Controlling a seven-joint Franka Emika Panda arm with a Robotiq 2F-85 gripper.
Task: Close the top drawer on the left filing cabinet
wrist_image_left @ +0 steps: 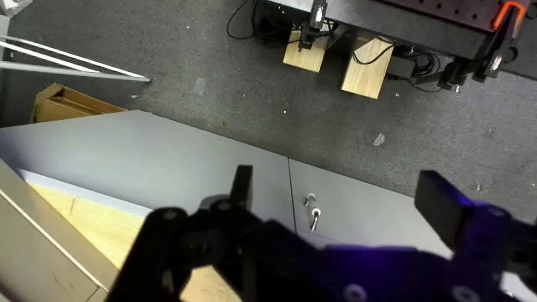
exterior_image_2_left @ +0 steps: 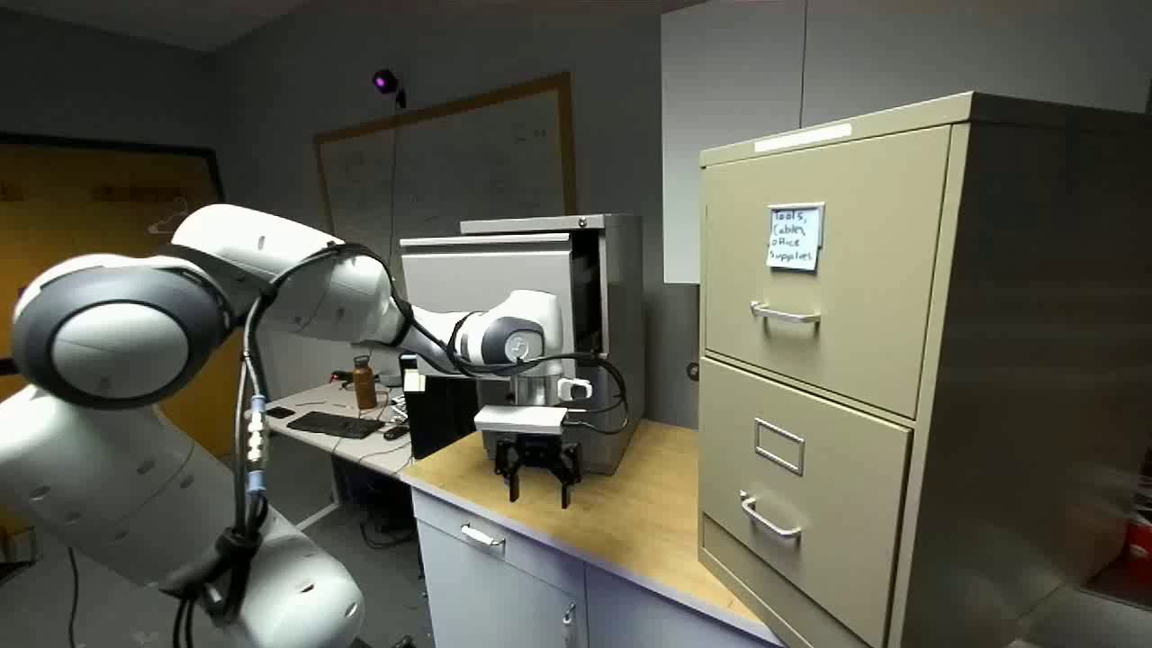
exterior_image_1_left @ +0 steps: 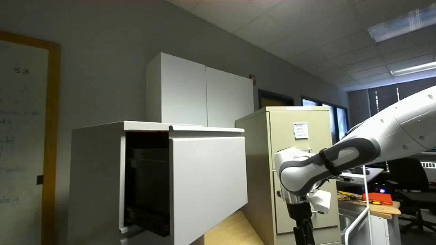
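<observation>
The left filing cabinet (exterior_image_1_left: pixel 97 180) is a light grey-white box; it also stands on the counter in an exterior view (exterior_image_2_left: pixel 624 342). Its top drawer (exterior_image_1_left: pixel 209 180) is pulled out, with a dark gap between front and cabinet body. The drawer front (exterior_image_2_left: pixel 486 274) is partly hidden by my arm in that exterior view. My gripper (exterior_image_2_left: pixel 540 493) points down, open and empty, with its fingertips lower than the drawer front. It shows small in an exterior view (exterior_image_1_left: pixel 304 234), apart from the drawer. In the wrist view the gripper (wrist_image_left: pixel 337 180) has wide-apart fingers; the drawer is out of view there.
A beige filing cabinet (exterior_image_2_left: pixel 823 297) stands beside the grey one, at the wooden counter (exterior_image_2_left: pixel 648 504). White wall cupboards (exterior_image_1_left: pixel 184 92) hang behind. Grey cupboard doors with a handle (wrist_image_left: pixel 312 207) are below the counter. A desk with a keyboard (exterior_image_2_left: pixel 335 424) is behind my arm.
</observation>
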